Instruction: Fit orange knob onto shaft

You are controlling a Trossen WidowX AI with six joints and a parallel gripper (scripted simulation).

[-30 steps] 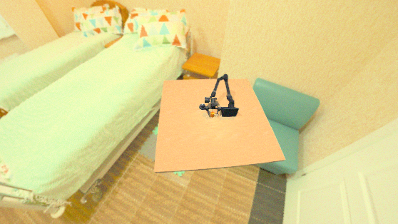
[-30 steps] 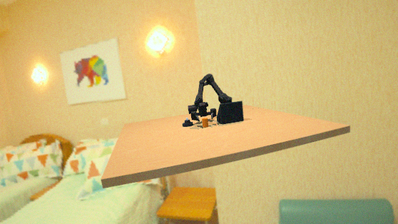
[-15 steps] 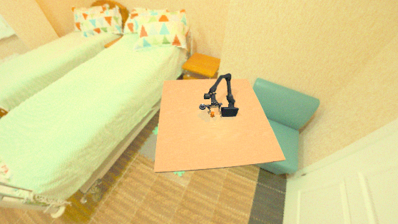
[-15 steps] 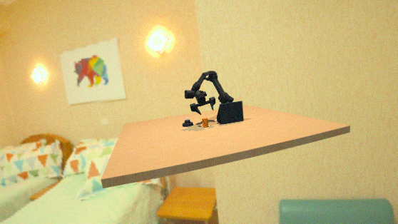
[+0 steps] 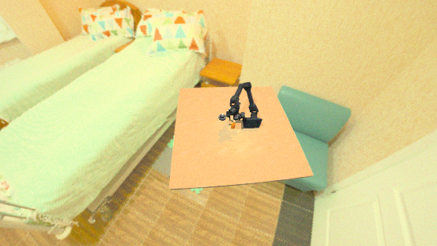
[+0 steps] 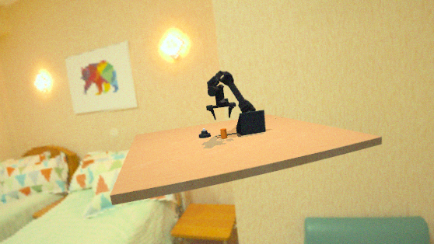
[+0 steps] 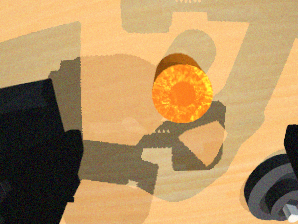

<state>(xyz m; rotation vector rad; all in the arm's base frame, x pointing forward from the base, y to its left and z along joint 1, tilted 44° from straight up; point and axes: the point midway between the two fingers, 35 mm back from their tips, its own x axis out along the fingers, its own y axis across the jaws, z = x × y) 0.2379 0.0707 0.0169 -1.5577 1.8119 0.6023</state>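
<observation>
Our tool (image 5: 236, 117) (image 6: 222, 118) (image 7: 188, 139) is spread wide with nothing between its fingers, hanging above the orange knob (image 5: 232, 125) (image 6: 223, 134) (image 7: 182, 93). The knob stands upright on the tabletop (image 5: 235, 164) (image 6: 175, 163) (image 7: 40, 20), near the round pedestal (image 5: 222, 117) (image 6: 204, 135) (image 7: 265, 180) but apart from it. The silver shaft (image 5: 222, 115) (image 6: 204, 130) (image 7: 291, 212) is uncovered, so the fitting is still to be done.

We judge this a moment for looking and lining up before a grasp. Fingers held that wide give us room to come down around the knob without knocking it over, and the height keeps them clear of both knob and pedestal. In the wrist view the knob shows us its round top; its hole is out of sight, and we cannot tell which way the hole's flat faces.

Next, we would centre over the knob, lower and close on its sides, leaving the underside free for the shaft. An upright grip should help it slide down; a tilt, or flats out of line, could leave it perched on the shaft's tip. Some turning at the wrist may be needed before we press it home and let go.
</observation>
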